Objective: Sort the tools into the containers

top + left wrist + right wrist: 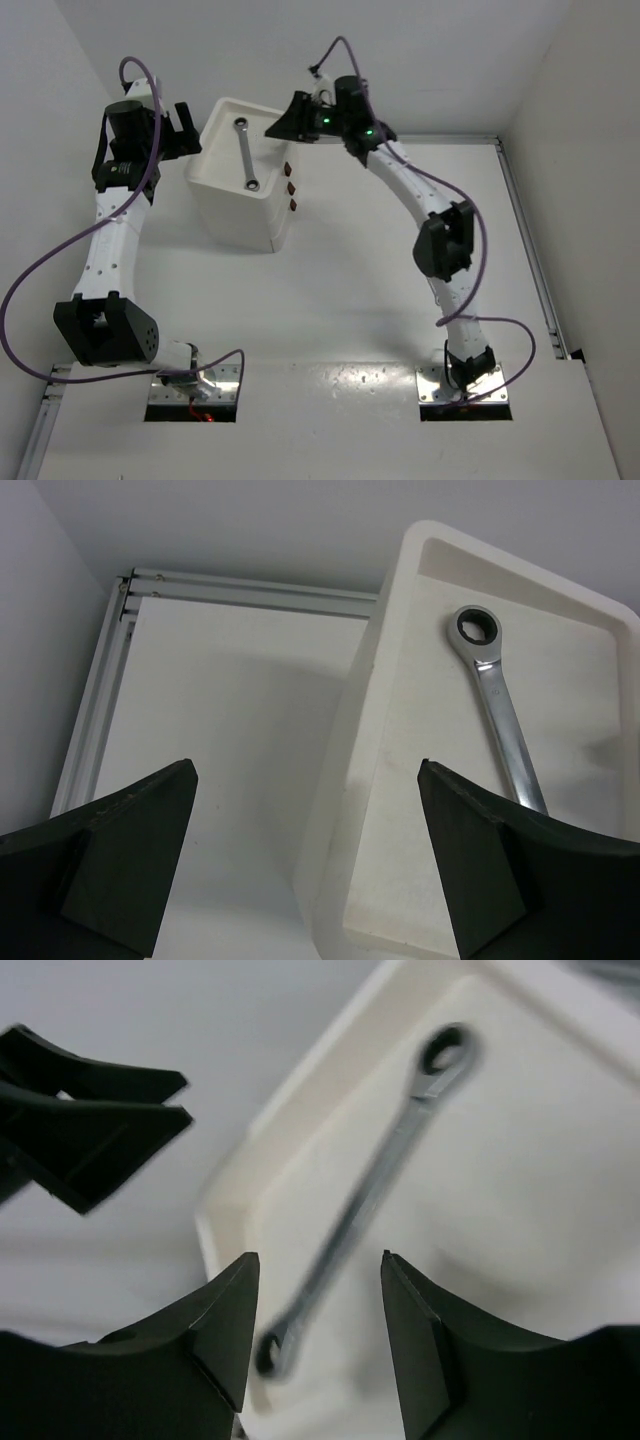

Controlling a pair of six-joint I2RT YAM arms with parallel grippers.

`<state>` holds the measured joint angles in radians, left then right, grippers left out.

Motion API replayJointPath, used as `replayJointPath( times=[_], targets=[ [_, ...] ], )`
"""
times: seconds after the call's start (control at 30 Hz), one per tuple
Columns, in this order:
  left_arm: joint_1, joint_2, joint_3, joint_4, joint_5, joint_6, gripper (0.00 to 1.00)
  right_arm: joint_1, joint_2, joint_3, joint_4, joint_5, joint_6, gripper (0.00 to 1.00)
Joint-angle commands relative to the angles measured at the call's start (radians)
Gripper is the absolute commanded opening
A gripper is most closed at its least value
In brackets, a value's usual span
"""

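Top external view is showing a ratcheting wrench (245, 152) lying in the top tray (222, 150), upper centre. It is stiff, slick, probably light steel, best pinched mid-shank. Left gripper (307, 767) and right gripper (318, 1265) are both gaping, empty.

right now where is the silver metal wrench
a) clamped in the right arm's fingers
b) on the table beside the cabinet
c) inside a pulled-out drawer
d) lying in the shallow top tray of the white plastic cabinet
d, the silver metal wrench lies flat in the shallow recessed top tray of the white plastic cabinet, with nothing gripping it.
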<state>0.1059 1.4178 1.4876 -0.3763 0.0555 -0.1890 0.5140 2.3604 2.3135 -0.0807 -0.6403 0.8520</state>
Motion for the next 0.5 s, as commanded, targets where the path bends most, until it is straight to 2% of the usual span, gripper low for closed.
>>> replayJointPath(
  times=[0.0,0.03,0.1,0.17,0.2,0.23,0.27,0.33,0.47],
  targets=[
    [0.002,-0.019,0.039,0.013,-0.005,0.020,0.99,-0.135,-0.286,-0.061,-0.276,0.094,-0.383,0.52],
    [0.002,-0.031,0.039,0.013,-0.005,0.035,0.99,-0.159,-0.327,-0.130,-0.419,0.146,-0.451,0.52],
    [-0.008,-0.031,0.039,0.013,-0.014,0.046,0.99,-0.238,-0.466,-0.236,-0.508,0.146,-0.614,0.50],
    [-0.017,-0.042,0.039,0.013,-0.014,0.055,0.99,-0.276,-0.564,-0.408,-0.628,0.230,-0.741,0.49],
    [-0.017,-0.042,0.039,0.013,-0.023,0.056,0.99,-0.299,-0.637,-0.496,-0.674,0.287,-0.859,0.45],
    [-0.028,-0.042,0.039,0.013,-0.023,0.056,0.99,-0.313,-0.660,-0.531,-0.791,0.313,-0.971,0.41],
    [-0.028,-0.042,0.039,0.013,-0.023,0.056,0.99,-0.313,-0.682,-0.577,-0.838,0.335,-0.972,0.41],
    [-0.028,-0.042,0.039,0.022,-0.032,0.056,0.99,-0.324,-0.726,-0.734,-0.916,0.413,-1.092,0.37],
    [-0.037,-0.042,0.039,0.031,-0.023,0.046,0.99,-0.336,-0.860,-1.023,-0.933,0.543,-1.162,0.37]
  ],
)
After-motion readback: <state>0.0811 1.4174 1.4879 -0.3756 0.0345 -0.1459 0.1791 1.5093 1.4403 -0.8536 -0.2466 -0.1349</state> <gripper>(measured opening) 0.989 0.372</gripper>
